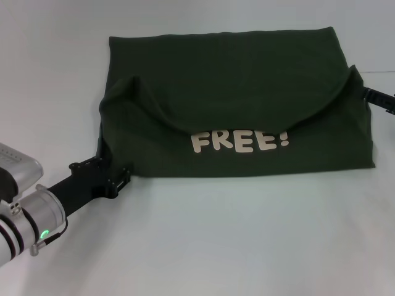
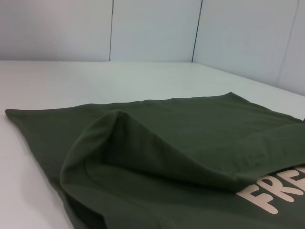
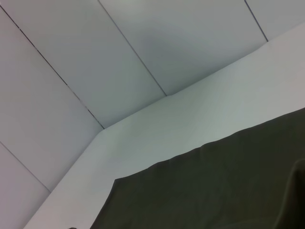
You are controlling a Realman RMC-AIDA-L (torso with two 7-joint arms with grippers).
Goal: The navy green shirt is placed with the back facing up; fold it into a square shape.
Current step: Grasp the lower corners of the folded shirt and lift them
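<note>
The navy green shirt (image 1: 234, 80) lies on the white table, partly folded. A flap with a curved edge is draped from the far side over the near part. Below that edge, cream letters "FREE!" (image 1: 239, 142) show. The flap is humped up at its left and right ends. My left gripper (image 1: 118, 177) is at the shirt's near left corner, its open fingers around the cloth. My right gripper (image 1: 374, 97) is at the shirt's right edge, mostly outside the head view. The left wrist view shows the shirt (image 2: 181, 138) with its raised fold and part of the print (image 2: 274, 193). The right wrist view shows the shirt's surface (image 3: 214, 191).
The white table (image 1: 203, 240) spreads around the shirt on all sides. Pale panel walls (image 2: 152, 28) stand behind the table's far edge.
</note>
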